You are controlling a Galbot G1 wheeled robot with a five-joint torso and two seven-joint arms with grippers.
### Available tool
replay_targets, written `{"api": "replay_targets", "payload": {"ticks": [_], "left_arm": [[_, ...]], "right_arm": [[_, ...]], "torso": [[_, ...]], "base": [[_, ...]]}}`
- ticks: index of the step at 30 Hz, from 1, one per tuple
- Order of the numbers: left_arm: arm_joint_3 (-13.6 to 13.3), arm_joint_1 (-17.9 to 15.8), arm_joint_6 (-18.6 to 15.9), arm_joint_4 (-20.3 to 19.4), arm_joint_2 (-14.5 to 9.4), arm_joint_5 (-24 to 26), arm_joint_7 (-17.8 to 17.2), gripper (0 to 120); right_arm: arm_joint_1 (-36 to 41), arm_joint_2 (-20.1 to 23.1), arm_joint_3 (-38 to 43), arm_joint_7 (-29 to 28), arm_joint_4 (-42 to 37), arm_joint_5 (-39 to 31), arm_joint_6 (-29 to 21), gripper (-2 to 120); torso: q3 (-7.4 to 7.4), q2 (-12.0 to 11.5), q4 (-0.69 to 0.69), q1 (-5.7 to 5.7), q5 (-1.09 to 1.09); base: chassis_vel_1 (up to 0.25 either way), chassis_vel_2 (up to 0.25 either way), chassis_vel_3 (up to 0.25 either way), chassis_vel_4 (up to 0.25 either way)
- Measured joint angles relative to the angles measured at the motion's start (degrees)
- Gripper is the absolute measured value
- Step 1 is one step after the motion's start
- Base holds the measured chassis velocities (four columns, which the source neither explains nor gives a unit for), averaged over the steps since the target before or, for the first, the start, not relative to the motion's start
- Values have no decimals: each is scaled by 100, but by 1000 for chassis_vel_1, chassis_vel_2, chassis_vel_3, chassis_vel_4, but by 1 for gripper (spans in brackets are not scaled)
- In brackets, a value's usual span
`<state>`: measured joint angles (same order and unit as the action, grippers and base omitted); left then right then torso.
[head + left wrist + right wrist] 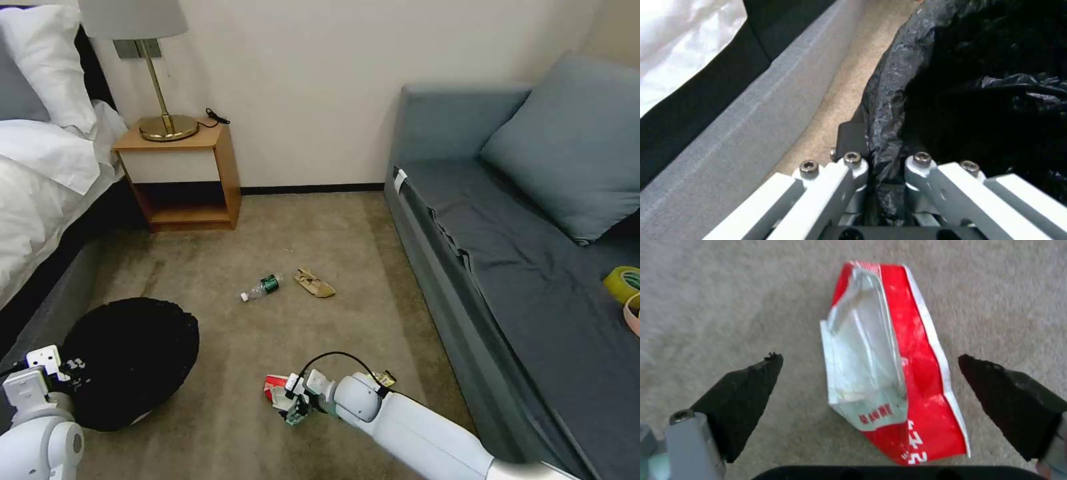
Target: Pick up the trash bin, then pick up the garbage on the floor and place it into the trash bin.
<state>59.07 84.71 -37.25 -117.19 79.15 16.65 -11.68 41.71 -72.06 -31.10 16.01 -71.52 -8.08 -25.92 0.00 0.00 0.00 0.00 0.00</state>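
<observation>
The trash bin [130,360], lined with a wrinkly black bag, is at the lower left beside the bed. My left gripper [75,373] is shut on its rim; the left wrist view shows the bag's edge [889,110] pinched in my left gripper [882,160]. My right gripper [291,403] hangs open just above a red-and-white packet [272,385] on the carpet. In the right wrist view the packet [907,373] lies between the two black fingertips [751,386], untouched. A clear bottle [262,287] and a tan wrapper [315,283] lie farther out. A gold-brown wrapper [385,379] peeks from behind my right arm.
A bed [40,173] runs along the left, with a wooden nightstand [183,173] and a lamp [160,100] by the wall. A grey-blue sofa [527,267] fills the right side, with tape rolls [625,283] on its seat. Open carpet lies between them.
</observation>
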Motion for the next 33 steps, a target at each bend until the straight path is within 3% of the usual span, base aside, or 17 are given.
{"api": "replay_targets", "payload": {"ticks": [10, 33], "left_arm": [[-56, -38, 1, 21, -55, 21, 0, 4], [-37, -52, 1, 44, -144, 129, -6, 4]], "right_arm": [[58, -125, 102, 15, 346, 157, 36, 94], [244, -195, 351, 190, 437, 489, 89, 11]], "torso": [[0, 0, 0, 0, 0], [0, 0, 0, 0, 1]], "base": [[0, 0, 0, 0], [0, 0, 0, 0]]}}
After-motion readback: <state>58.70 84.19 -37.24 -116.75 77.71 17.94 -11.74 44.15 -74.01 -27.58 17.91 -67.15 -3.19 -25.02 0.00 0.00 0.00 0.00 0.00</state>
